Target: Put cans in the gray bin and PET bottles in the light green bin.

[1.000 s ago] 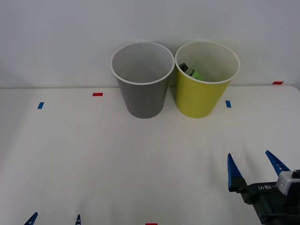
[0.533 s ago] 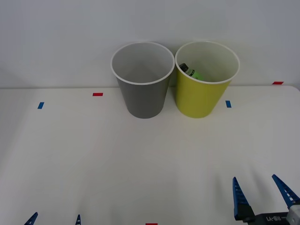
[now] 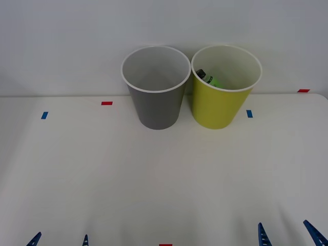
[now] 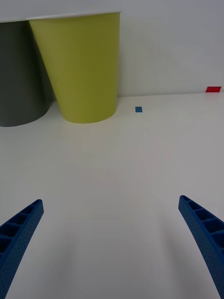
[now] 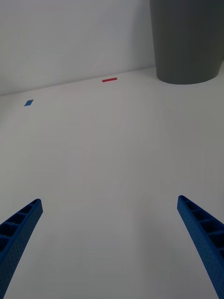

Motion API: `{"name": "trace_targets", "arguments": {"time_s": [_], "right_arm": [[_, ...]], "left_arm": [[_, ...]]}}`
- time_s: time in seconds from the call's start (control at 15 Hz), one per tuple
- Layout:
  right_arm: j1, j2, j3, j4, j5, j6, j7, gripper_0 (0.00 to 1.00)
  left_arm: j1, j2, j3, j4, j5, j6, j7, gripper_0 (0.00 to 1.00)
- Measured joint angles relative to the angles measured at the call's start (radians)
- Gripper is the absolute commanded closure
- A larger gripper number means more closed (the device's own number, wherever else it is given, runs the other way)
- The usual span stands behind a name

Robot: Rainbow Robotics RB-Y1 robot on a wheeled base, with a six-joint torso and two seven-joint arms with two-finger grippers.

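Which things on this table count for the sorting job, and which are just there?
Job:
- round dark gray bin with white rim
- round yellow-green bin with white rim
- small green-labelled bottle with black cap, lying inside the yellow-green bin

Just there:
- red tape marks
- blue tape marks
- white table

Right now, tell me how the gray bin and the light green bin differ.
The gray bin has a dark gray wall; the light green bin is yellow-green. The gray bin shows nothing inside, while the light green bin holds the PET bottle, leaning against its wall. The gray bin stands on the left, the light green bin on the right. Both are round, tapered, white-rimmed, upright and similar in size.
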Motion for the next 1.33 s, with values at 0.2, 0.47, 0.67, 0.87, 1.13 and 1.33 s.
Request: {"name": "trace_targets", "arguments": {"time_s": [0.2,0.47,0.67,0.87,1.13,1.33], "right_arm": [[0.008,0.001,0.001,0.0,-0.004,-0.001,0.001,0.0],[0.012,0.034,0.001,0.019,-0.012,0.015,-0.01,0.0],[0.012,0.035,0.001,0.02,-0.012,0.015,-0.011,0.0],[0.012,0.035,0.001,0.02,-0.012,0.015,-0.011,0.0],[0.012,0.035,0.001,0.02,-0.012,0.015,-0.011,0.0],[0.012,0.035,0.001,0.02,-0.012,0.015,-0.011,0.0]], "left_arm": [[0.0,0.0,0.0,0.0,0.0,0.0,0.0,0.0],[0.0,0.0,0.0,0.0,0.0,0.0,0.0,0.0],[0.0,0.0,0.0,0.0,0.0,0.0,0.0,0.0],[0.0,0.0,0.0,0.0,0.0,0.0,0.0,0.0],[0.0,0.0,0.0,0.0,0.0,0.0,0.0,0.0],[0.0,0.0,0.0,0.0,0.0,0.0,0.0,0.0]]}}
